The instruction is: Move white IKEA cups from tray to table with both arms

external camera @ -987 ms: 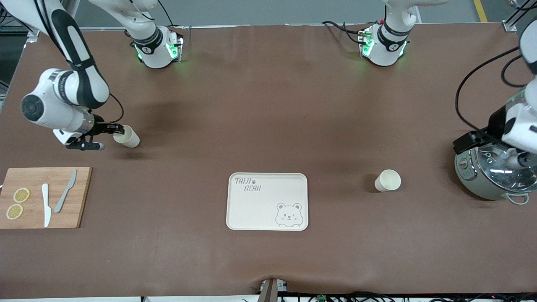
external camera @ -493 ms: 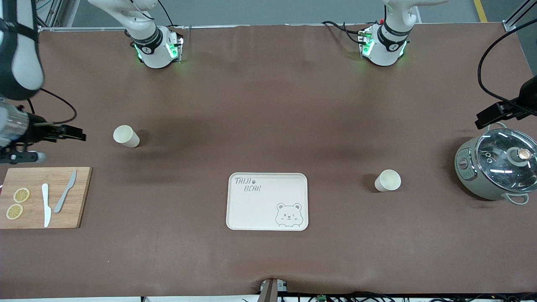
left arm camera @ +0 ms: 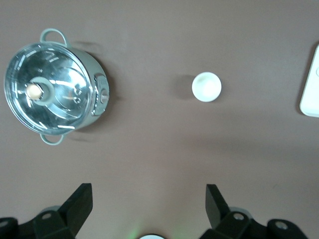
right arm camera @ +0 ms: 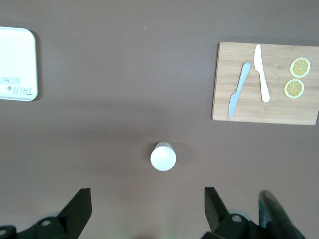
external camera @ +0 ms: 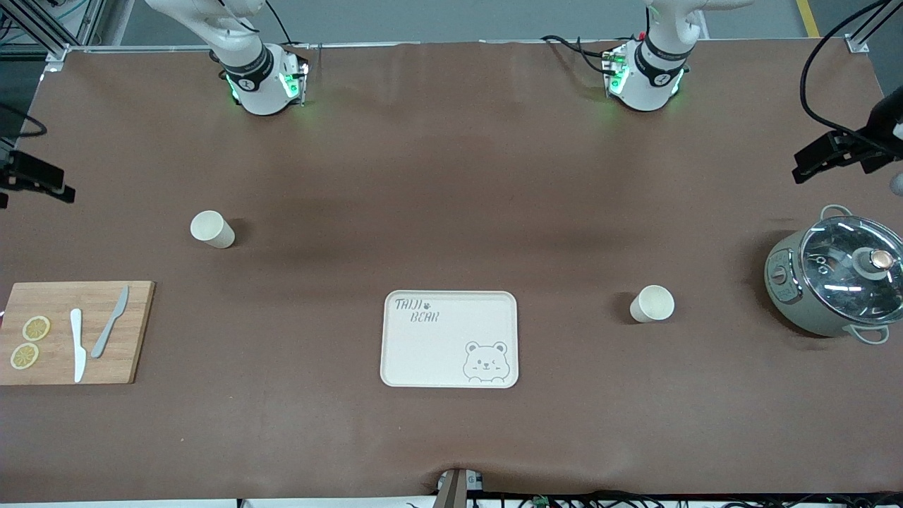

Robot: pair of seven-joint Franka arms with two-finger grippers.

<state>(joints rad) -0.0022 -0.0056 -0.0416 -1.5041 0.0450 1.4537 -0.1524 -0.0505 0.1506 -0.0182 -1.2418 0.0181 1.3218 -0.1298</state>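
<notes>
Two white IKEA cups stand upright on the brown table. One cup is toward the right arm's end and also shows in the right wrist view. The other cup is toward the left arm's end, beside the tray, and also shows in the left wrist view. My right gripper is open and empty, high over the table's end. My left gripper is open and empty, high over the other end, above the pot.
A cream bear-printed tray lies mid-table, nearer the front camera than both cups. A wooden cutting board with two knives and lemon slices lies at the right arm's end. A glass-lidded pot stands at the left arm's end.
My right gripper was at the cup's rim, then let go and drew back and up toward the table's end. My left arm rose away from over the pot. Both cups stayed put.
</notes>
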